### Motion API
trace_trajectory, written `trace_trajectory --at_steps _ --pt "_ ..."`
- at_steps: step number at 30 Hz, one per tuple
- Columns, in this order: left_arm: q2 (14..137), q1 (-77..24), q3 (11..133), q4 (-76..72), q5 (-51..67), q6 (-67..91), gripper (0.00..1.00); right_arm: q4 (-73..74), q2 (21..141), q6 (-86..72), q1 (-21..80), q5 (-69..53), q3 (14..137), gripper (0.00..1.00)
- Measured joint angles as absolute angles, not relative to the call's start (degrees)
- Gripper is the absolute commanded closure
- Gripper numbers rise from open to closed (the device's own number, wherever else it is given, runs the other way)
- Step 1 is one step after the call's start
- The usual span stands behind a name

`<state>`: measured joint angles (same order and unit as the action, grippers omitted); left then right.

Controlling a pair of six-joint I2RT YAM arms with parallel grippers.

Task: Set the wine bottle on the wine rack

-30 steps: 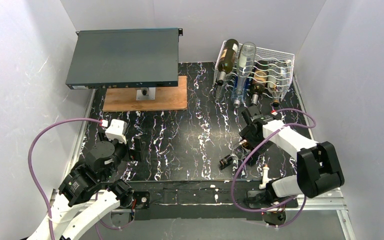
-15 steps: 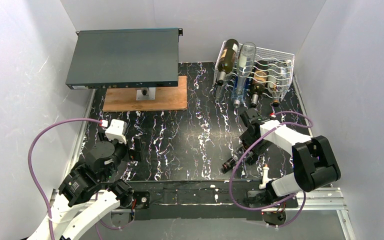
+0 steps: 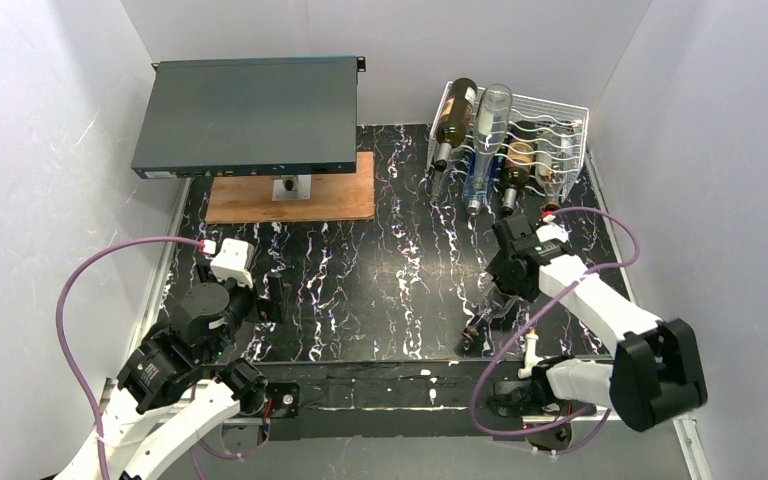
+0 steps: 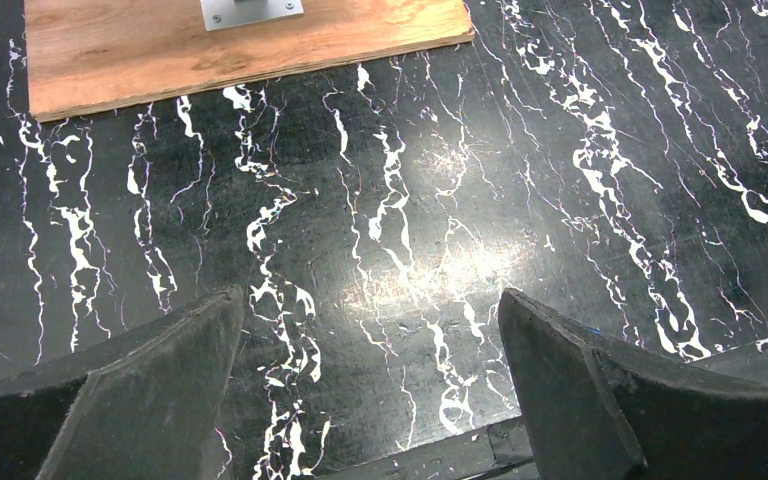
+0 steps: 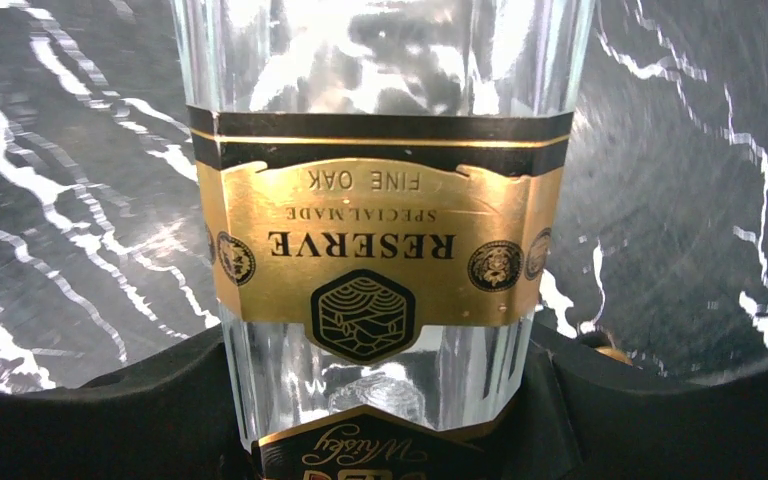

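From above, the right gripper [image 3: 508, 280] holds the wine bottle [image 3: 482, 318] at about 4 o'clock of the table [image 3: 360, 280]; the bottle is tilted, its neck pointing toward 7 o'clock. The wine rack [image 3: 560, 112] stands at 1 o'clock and carries at least 5 bottles [image 3: 456, 118]; the free cradles seem to be on its 3 o'clock side. The left gripper [image 3: 272, 295] rests at 8 o'clock, well apart from the bottle, below the dark flat box [image 3: 250, 110].

In the left wrist view, the left gripper [image 4: 370, 400] has its fingers [image 4: 140, 400] spread, with nothing between them.

In the right wrist view, the right gripper [image 5: 385, 440] has its fingers [image 5: 110, 420] pinching the clear wine bottle [image 5: 380, 60] just below the gold label [image 5: 380, 260].

For this step I would carry the bottle toward 12 o'clock, turn it parallel to the stored bottles, and lower it into 1 free cradle slowly; the glass looks smooth, so the grip should be firm.
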<state>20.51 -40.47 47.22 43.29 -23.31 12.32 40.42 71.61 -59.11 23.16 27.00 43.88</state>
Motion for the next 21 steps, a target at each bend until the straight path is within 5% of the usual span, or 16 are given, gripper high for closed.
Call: trace_trajectory --at_steps 3,21 --pt "20.51 -40.47 47.22 43.29 -23.31 12.32 0.01 37.19 66.61 -52.21 23.14 26.41 42.85 0.99" --pt "20.51 -40.47 47.22 43.29 -23.31 12.14 0.01 34.57 73.14 -20.21 12.58 8.49 65.01 0.99"
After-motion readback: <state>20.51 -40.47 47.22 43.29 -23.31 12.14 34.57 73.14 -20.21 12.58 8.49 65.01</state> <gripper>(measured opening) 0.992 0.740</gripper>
